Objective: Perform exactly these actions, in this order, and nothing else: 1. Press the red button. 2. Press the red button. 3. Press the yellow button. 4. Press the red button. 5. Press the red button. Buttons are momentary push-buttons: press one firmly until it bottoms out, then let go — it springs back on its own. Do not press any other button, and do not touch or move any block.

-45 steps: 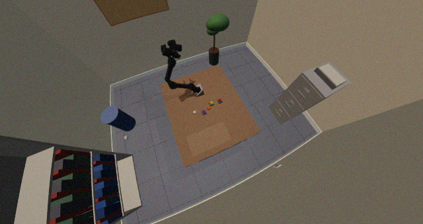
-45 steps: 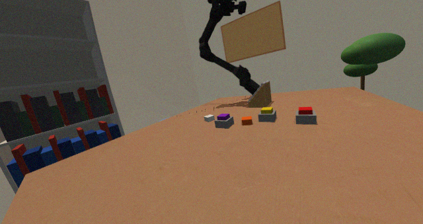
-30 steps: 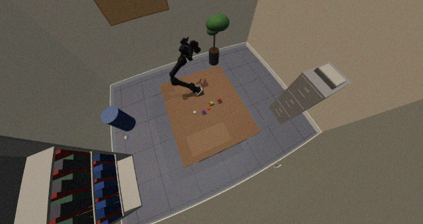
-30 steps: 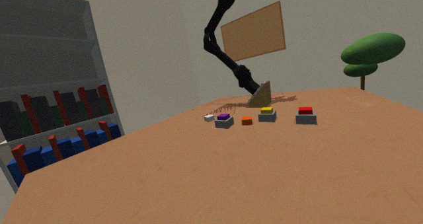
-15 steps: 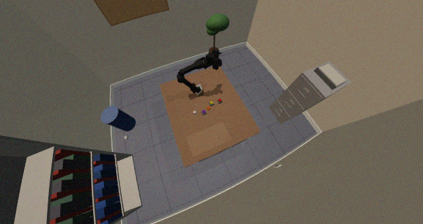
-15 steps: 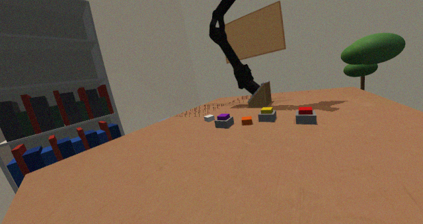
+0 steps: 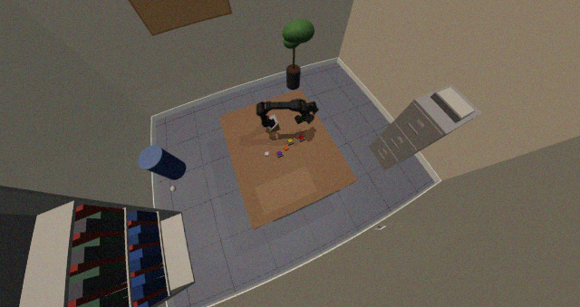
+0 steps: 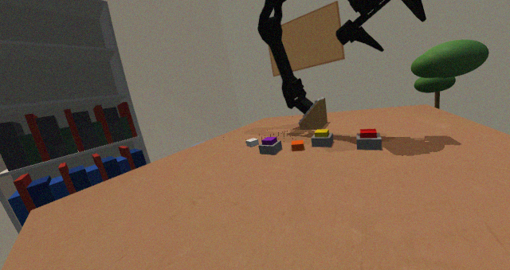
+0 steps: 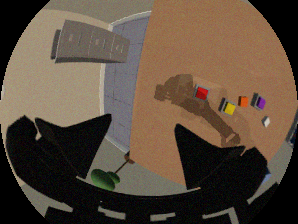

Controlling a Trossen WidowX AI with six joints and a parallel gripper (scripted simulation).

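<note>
The gripper hangs wide open and empty, high above the red button, which sits almost straight below on its grey base, looking stiff and springy, best pushed squarely on its flat top.

A green-crowned potted tree, a grey metal filing cabinet and a blue cylindrical bin stand on the floor around the arm.

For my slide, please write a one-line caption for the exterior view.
Open, empty claw raised high above a row of purple, yellow and red buttons on the table.
</note>
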